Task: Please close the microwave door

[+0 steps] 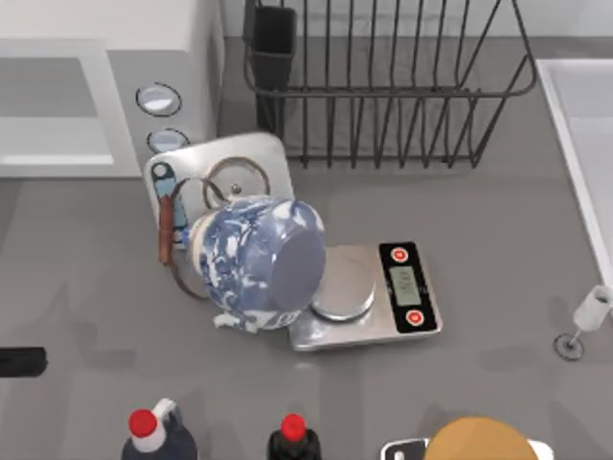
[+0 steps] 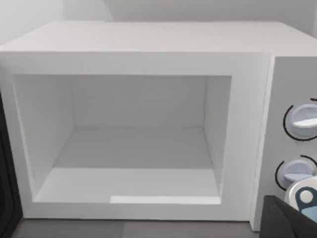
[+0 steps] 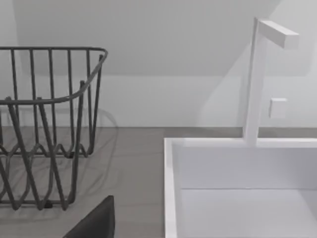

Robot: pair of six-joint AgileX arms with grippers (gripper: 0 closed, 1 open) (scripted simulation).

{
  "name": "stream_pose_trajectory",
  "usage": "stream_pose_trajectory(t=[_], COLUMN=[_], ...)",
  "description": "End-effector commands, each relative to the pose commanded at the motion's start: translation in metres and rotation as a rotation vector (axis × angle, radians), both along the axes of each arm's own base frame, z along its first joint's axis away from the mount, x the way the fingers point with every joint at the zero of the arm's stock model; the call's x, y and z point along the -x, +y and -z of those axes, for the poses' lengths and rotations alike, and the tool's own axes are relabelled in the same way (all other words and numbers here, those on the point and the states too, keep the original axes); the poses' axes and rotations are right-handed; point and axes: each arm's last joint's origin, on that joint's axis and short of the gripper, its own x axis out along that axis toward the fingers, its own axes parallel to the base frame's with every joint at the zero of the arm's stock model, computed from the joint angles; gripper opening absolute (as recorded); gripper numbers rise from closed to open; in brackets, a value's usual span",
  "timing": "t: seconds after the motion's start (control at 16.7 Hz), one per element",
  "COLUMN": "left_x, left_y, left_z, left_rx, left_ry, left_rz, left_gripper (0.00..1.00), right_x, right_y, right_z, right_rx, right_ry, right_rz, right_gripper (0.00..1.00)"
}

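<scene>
You get the microwave door (image 2: 6,168) only as a dark strip cut off at 9 o'clock in the left wrist view. Microwave (image 1: 105,86) runs off the top view at 10 o'clock. Scale (image 1: 407,287) readout too small to read.

One microwave (image 1: 105,86) at ten o'clock with two dials (image 1: 159,99), one wire rack (image 1: 383,86) at twelve, one blue-white jar (image 1: 257,264), one scale (image 1: 378,295) at centre, two red-capped bottles (image 1: 153,433) at six, one sink (image 1: 579,125) at three
</scene>
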Motion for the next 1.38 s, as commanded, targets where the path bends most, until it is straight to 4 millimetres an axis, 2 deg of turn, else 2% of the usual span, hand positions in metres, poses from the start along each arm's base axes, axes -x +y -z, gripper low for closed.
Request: stream_pose_trajectory(t=[0.54, 0.84, 1.38], left_x=[-0.015, -0.016, -0.018], left_y=[0.008, 0.008, -0.013], left_z=[-0.005, -0.004, 0.005], left_rx=[0.0, -0.001, -0.001], left_ry=[0.004, 0.005, 0.005], left_rz=[0.0, 0.0, 0.0], left_gripper=[0.0, 0.0, 0.0], right_x=[0.0, 0.0, 0.0], right_y=[0.0, 0.0, 0.0], right_z=[0.0, 0.0, 0.0], right_rx=[0.0, 0.0, 0.0], right_ry=[0.0, 0.0, 0.0], right_rz=[0.0, 0.0, 0.0], right_gripper=[1.0, 1.0, 1.0])
